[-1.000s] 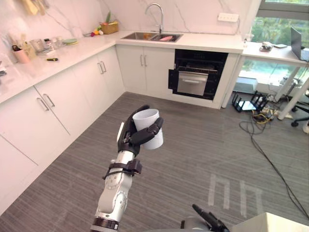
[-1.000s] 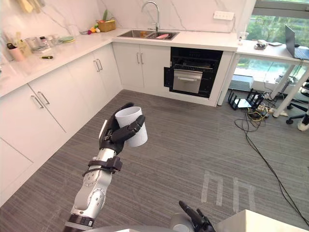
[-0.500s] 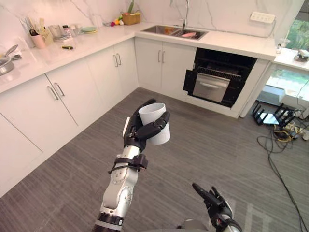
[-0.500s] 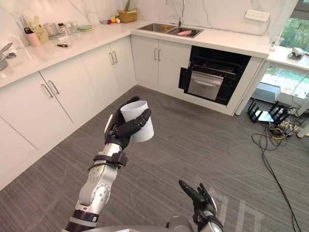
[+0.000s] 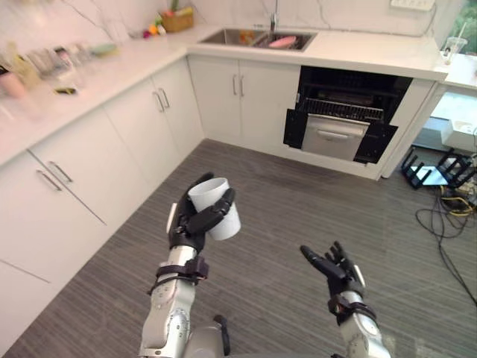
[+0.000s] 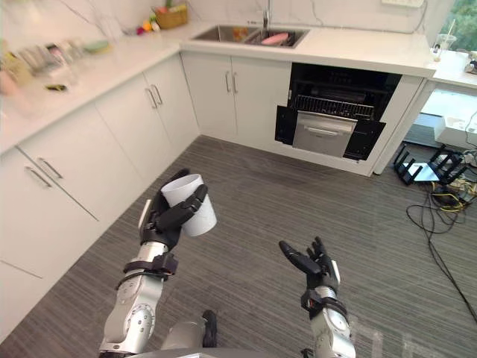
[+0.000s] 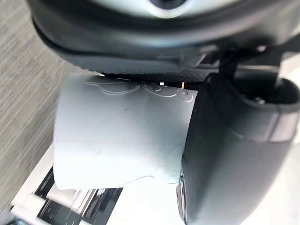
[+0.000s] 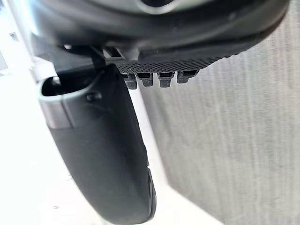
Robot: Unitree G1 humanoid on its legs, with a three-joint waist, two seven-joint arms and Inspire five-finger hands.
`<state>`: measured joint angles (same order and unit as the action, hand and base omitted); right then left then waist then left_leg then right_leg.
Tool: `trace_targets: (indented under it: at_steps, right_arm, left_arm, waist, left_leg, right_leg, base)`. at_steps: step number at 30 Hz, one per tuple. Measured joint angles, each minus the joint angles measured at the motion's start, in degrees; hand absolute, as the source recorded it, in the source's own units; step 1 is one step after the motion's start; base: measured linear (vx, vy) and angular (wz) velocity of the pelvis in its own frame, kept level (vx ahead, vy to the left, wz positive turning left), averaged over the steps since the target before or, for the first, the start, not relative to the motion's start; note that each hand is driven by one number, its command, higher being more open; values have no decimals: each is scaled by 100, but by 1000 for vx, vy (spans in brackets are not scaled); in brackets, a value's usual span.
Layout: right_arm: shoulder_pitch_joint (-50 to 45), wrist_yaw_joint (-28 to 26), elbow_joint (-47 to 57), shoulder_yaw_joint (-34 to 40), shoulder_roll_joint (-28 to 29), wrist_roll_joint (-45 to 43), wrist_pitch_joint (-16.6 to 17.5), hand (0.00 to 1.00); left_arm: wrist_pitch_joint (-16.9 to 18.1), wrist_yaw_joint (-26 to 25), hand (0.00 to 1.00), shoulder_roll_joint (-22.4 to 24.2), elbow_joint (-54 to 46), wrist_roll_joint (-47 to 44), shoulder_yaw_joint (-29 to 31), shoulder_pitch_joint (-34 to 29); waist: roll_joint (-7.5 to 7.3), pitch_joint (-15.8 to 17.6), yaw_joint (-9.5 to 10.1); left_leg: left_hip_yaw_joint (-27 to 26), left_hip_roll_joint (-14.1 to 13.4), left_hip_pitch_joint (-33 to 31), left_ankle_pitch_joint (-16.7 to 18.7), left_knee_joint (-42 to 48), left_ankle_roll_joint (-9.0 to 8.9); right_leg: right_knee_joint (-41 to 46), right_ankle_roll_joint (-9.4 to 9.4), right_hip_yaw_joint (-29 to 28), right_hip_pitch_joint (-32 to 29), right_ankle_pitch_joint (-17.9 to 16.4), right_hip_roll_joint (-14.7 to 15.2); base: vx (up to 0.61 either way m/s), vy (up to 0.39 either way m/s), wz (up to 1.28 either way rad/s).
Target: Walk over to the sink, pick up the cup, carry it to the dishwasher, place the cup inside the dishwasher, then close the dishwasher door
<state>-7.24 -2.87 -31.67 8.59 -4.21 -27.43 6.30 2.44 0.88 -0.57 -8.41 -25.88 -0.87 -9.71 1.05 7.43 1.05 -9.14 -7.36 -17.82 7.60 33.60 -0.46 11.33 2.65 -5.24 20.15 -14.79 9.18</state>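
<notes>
The white cup (image 5: 216,209) is being gripped by the left robot hand (image 5: 185,225), which is being held raised above the grey striped floor (image 5: 283,194), well apart from the cabinets (image 5: 141,127). The fingers are being curled round the front of the cup's wall, and the thumb is being pressed against its other side. The cup's mouth is being kept upward, with a slight lean. From the left wrist, the cup's pale wall (image 7: 122,136) is being seen right against the palm, with the dark thumb (image 7: 229,159) lying alongside it.

The right robot hand (image 5: 337,267) is being held out low over the floor, to the right of the cup and apart from it. Its fingers are being kept straight and spread, and nothing is being carried in it.

Across the room, the dishwasher (image 5: 339,112) is being shown standing open under the white bench (image 5: 365,56), with a rack visible inside and a silver panel at its front. The sink (image 5: 235,35) is being seen set into the bench just to the left of the dishwasher, with a pink item (image 5: 282,42) lying in it. A basket (image 5: 177,21) is being seen further along the bench, in the corner. Cables (image 5: 447,216) are being seen lying on the floor at the right.
</notes>
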Motion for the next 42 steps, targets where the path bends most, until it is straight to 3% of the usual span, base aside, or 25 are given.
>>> trace_targets:
  at_steps: [4, 5, 6, 7, 8, 10, 12, 14, 16, 17, 18, 22, 23, 24, 26, 28, 29, 31, 33, 36, 37, 38, 39, 40, 42]
  right_arm:
    - [57, -153, -421, 237, 8, 2, -199, 100]
    - [-31, -158, -436, 316, 65, 1, -210, 100]
    - [-108, -161, -448, 366, 122, 8, -208, 100]
    - [-134, -162, -452, 363, 134, 8, -207, 100]
    - [-158, -161, -459, 312, 182, 7, -206, 100]
    - [-277, -148, -405, 197, 318, -52, -192, 100]
    - [-530, -130, 34, 68, 510, -85, -190, 100]
    - [-753, -159, 769, 21, 656, -214, -186, 100]
    - [-889, -229, 1598, -104, 637, -273, -83, 100]
    - [-948, -252, 1764, -133, 564, -275, 5, 100]
    - [-928, -265, 1845, -118, 486, -277, 74, 100]
    - [-903, -276, 2657, -46, 330, -287, 84, 100]
    - [-956, -252, 2811, -42, 394, -279, 83, 100]
    - [-1040, -215, 2956, -45, 452, -279, 85, 100]
    - [-1181, -199, 3086, -44, 472, -280, 120, 100]
    - [-1227, -190, 3081, 0, 461, -267, 162, 100]
    - [-1288, -196, 3081, -12, 468, -269, 218, 100]
    - [-1241, -216, 3081, -15, 450, -278, 310, 100]
    - [-987, -215, 3083, -109, 415, -267, 312, 100]
    - [-656, -206, 3074, -340, 331, -263, 320, 100]
    - [-591, -215, 3058, -368, 297, -261, 322, 100]
    - [-520, -219, 3014, -408, 253, -259, 325, 100]
    - [-524, -230, 2972, -413, 229, -251, 324, 100]
    - [-505, -265, 2801, -466, 284, -251, 316, 100]
    - [-511, -335, 2741, -438, 314, -249, 308, 100]
  left_arm:
    - [3, -25, 0, -109, -1, 2, 298, -22]
    - [16, -20, 0, -125, -31, 4, 325, -21]
    - [23, -4, 0, -161, -102, 14, 300, -9]
    - [23, 4, 0, -204, -118, 17, 282, 7]
    - [18, 7, 0, -240, -114, 20, 245, 12]
    - [20, 6, 0, -247, -106, 18, 74, 18]
    - [36, 110, 0, -243, -111, 17, -217, 65]
    - [39, 238, 0, -248, -151, 18, -466, 160]
    - [52, 320, 0, -256, -387, 18, -548, 191]
    - [49, 318, 0, -233, -379, 20, -578, 190]
    - [43, 315, 0, -139, -336, 20, -612, 195]
    - [44, 316, 0, 153, -286, 83, -815, 321]
    - [44, 310, 0, 169, -272, 143, -887, 348]
    - [55, 285, 0, 204, -259, 170, -969, 358]
    - [74, 265, 0, 308, -201, 243, -1073, 363]
    - [74, 255, 0, 321, -192, 279, -1053, 318]
    - [85, 220, 0, 327, -192, 278, -991, 233]
    - [120, 186, 0, 330, -194, 255, -898, 152]
    - [128, 157, 0, 335, -199, 243, -789, 90]
    - [110, 157, 0, 308, -316, 247, -807, -128]
    - [110, 158, 0, 300, -343, 248, -805, -144]
    - [109, 160, 0, 266, -358, 247, -804, -144]
    - [110, 163, 0, 228, -356, 247, -799, -162]
    - [111, 162, 0, 82, -350, 246, -767, -233]
    - [114, 164, 0, -38, -352, 246, -725, -237]
  waist:
    - [-226, -72, 43]
    - [-309, -67, 38]
    - [-420, -95, -50]
    - [-471, -113, -89]
    - [-458, -95, -152]
    - [-337, -19, -232]
    - [-235, 43, -356]
    - [-113, 93, -364]
    - [-237, -10, -367]
    - [-147, -53, -377]
    - [-25, -94, -363]
    - [201, -198, -422]
    - [208, -202, -461]
    - [216, -203, -488]
    - [297, -182, -499]
    - [389, -105, -491]
    - [362, -99, -475]
    - [359, -102, -309]
    - [331, -97, -161]
    - [199, -83, -165]
    - [201, -84, -150]
    - [209, -88, -87]
    - [213, -116, -31]
    - [-59, -152, -27]
    - [-213, -186, -66]
  left_leg:
    - [-238, 379, 546, 250, -216, 89]
    - [-207, 639, 963, 313, -587, 190]
    - [-143, 889, 1363, 400, -1045, 292]
    - [-99, 986, 1495, 430, -1153, 342]
    - [-8, 1065, 1803, 541, -1318, 430]
    - [211, 974, 2374, 659, -1595, 419]
    - [525, 750, 2893, 854, -1764, 294]
    - [707, 413, 3278, 1178, -1759, 132]
    - [832, 202, 3673, 1647, -1705, -117]
    - [877, 75, 3803, 1749, -1703, -107]
    - [878, -33, 3868, 1744, -1694, -83]
    - [1067, -251, 3719, 848, -892, -220]
    - [1068, -333, 3461, 341, -168, -480]
    - [1094, -446, 3027, -528, 760, -1072]
    - [1038, -729, 2188, -1740, 2383, -1313]
    - [643, -1057, 1432, -1553, 3958, -1021]
    - [284, -1142, 1039, -1216, 4223, -638]
    - [-285, -1163, 624, -584, 3599, -335]
    - [-961, -1048, 487, 8, 1384, -200]
    - [-709, -271, 633, -450, -2009, -336]
    - [-586, -205, 592, -626, -2337, -390]
    - [-549, -166, 579, -922, -2751, -422]
    - [-567, -170, 647, -1500, -2634, -248]
    - [-732, 8, 651, -1512, -2193, 19]
    - [-796, 146, 547, -1066, -1663, 179]
  right_leg:
    - [1249, 417, -19, -386, 715, 321]
    - [2251, 818, 35, -750, 1179, 487]
    - [3450, 894, 52, -1264, 1677, 673]
    - [4052, 810, 67, -1570, 1613, 743]
    - [5017, 299, 168, -2163, 1162, 695]
    - [5486, -78, 428, -2793, 563, 320]
    - [4976, -114, 739, -3443, 93, -15]
    - [3387, -92, 1070, -3919, 128, -141]
    - [1238, 175, 1118, -3998, 1139, -290]
    - [1279, 210, 1146, -3934, 1574, -345]
    - [1496, 21, 1176, -3984, 1466, -461]
    - [2195, -434, 1369, -3916, 674, -631]
    - [2178, -405, 1436, -3673, 412, -678]
    - [2097, -385, 1462, -3375, 179, -725]
    - [1803, -438, 1501, -2846, -44, -877]
    - [1429, -580, 1492, -2150, -124, -1042]
    - [1163, -658, 1433, -1722, -145, -1049]
    - [860, -753, 1196, -1368, -111, -1015]
    - [659, -629, 905, -1140, -32, -907]
    - [443, -539, 568, -881, -67, -584]
    - [428, -452, 482, -858, -110, -542]
    - [428, -165, 364, -727, -274, -456]
    - [429, 87, 287, -575, -432, -348]
    - [451, 167, 224, -432, -475, -61]
    - [553, 320, 212, -435, -274, 180]
  base:
    - [513, 220, -8]
    - [425, 150, 22]
    - [493, 166, 33]
    - [375, 69, 39]
    - [282, 34, 29]
    - [330, -1, 40]
    - [422, -128, 70]
    - [549, -248, 55]
    - [763, -374, 41]
    - [528, -231, 27]
    - [468, -197, 3]
    - [516, -234, 5]
    - [552, -218, 16]
    - [632, -211, 16]
    - [570, -106, 10]
    - [401, -29, -9]
    - [421, -11, -35]
    - [462, 26, -66]
    - [480, 113, -80]
    - [542, 222, -59]
    - [508, 311, -73]
    - [520, 375, -70]
    - [641, 468, -77]
    - [530, 389, -49]
    - [461, 303, -11]
